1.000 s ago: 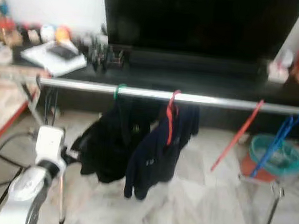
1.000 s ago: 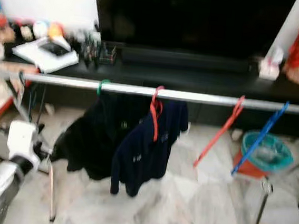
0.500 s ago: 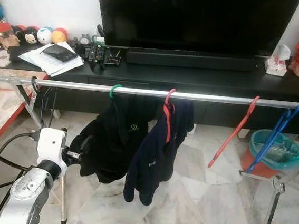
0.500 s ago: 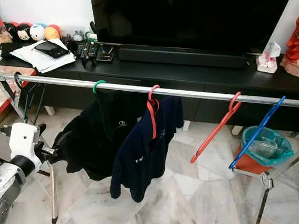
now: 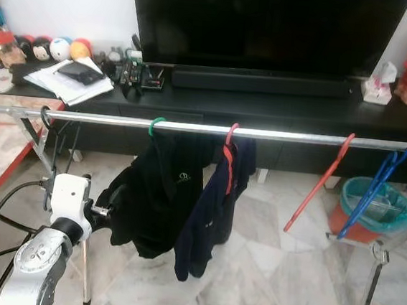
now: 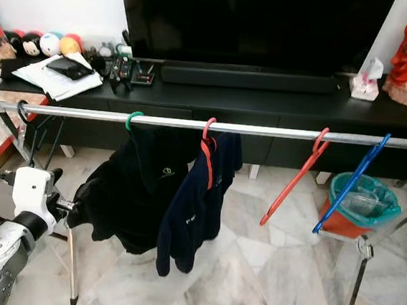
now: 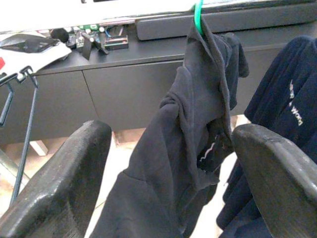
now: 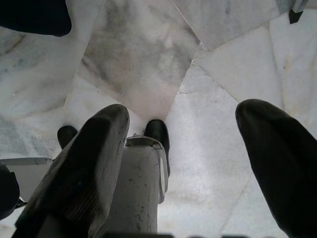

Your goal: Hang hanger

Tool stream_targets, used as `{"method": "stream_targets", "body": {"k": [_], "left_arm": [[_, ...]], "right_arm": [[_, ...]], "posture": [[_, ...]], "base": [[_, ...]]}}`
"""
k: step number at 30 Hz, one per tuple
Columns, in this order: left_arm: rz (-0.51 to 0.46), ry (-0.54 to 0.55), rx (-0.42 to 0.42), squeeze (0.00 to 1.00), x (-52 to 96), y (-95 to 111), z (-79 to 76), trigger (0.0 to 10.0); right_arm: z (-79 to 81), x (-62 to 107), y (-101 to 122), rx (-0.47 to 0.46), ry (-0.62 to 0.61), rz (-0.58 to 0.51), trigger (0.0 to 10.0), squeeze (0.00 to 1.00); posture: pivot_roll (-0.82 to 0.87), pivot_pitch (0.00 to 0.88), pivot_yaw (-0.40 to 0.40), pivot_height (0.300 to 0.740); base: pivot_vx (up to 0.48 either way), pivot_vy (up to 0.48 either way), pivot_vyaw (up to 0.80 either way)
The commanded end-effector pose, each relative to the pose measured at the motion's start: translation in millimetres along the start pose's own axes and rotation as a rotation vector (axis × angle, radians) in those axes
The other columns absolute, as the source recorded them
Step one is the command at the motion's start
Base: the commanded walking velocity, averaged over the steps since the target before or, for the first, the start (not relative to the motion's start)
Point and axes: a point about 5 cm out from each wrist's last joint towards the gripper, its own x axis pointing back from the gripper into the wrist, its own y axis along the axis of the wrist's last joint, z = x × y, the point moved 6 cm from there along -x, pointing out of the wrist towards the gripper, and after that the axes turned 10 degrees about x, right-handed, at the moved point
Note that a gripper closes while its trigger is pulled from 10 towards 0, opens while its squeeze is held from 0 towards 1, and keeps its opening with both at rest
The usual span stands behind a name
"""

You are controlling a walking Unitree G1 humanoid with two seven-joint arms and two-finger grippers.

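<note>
The left end effector [image 7: 168, 163] stands open beside the black garment [image 7: 198, 148], gripping nothing; its green hanger [image 5: 156, 123] already sits on the rail [image 5: 277, 135]; a careless withdrawal might snag the cloth and unhook it; the right end effector [image 8: 178, 148] hangs open over the floor.

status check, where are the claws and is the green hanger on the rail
Left claw open, facing black garment. Green hanger hooked on rail. Right claw open, idle over floor.
</note>
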Motion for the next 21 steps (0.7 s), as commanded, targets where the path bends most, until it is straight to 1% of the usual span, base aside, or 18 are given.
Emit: {"method": "stream_targets", "body": {"k": [1, 6, 8, 17, 21], "left_arm": [[0.010, 0.009, -0.009, 0.00, 0.4, -2.8, 2.4, 10.0], [0.007, 0.013, -0.010, 0.00, 0.0, -2.2, 3.3, 10.0], [0.007, 0.014, -0.010, 0.00, 0.4, -2.3, 3.2, 10.0], [0.006, 0.012, -0.010, 0.00, 0.7, -2.0, 2.6, 10.0], [0.004, 0.011, -0.011, 0.00, 0.6, -1.6, 2.2, 10.0]], "right_arm": [[-0.1, 0.7, -4.6, -0.004, -0.001, 0.014, 10.0, 0.00], [-0.1, 0.7, -4.9, -0.003, 0.002, 0.015, 10.0, 0.00], [-0.6, 0.7, -4.8, -0.003, 0.002, 0.015, 10.0, 0.00], [-2.9, 0.6, -3.9, -0.004, 0.001, 0.014, 10.0, 0.00], [-3.3, 0.6, -4.2, -0.003, 0.002, 0.014, 10.0, 0.00]], "posture": [[0.08, 0.000, 0.038, 0.740], [0.08, 0.000, 0.037, 0.740], [0.09, 0.000, 0.037, 0.740], [0.09, 0.000, 0.039, 0.740], [0.09, 0.000, 0.035, 0.740]], "base": [[0.281, 0.000, 0.00], [0.284, 0.000, 0.00], [0.000, 0.000, 0.00], [0.298, 0.000, 0.00], [0.154, 0.000, 0.00]]}}
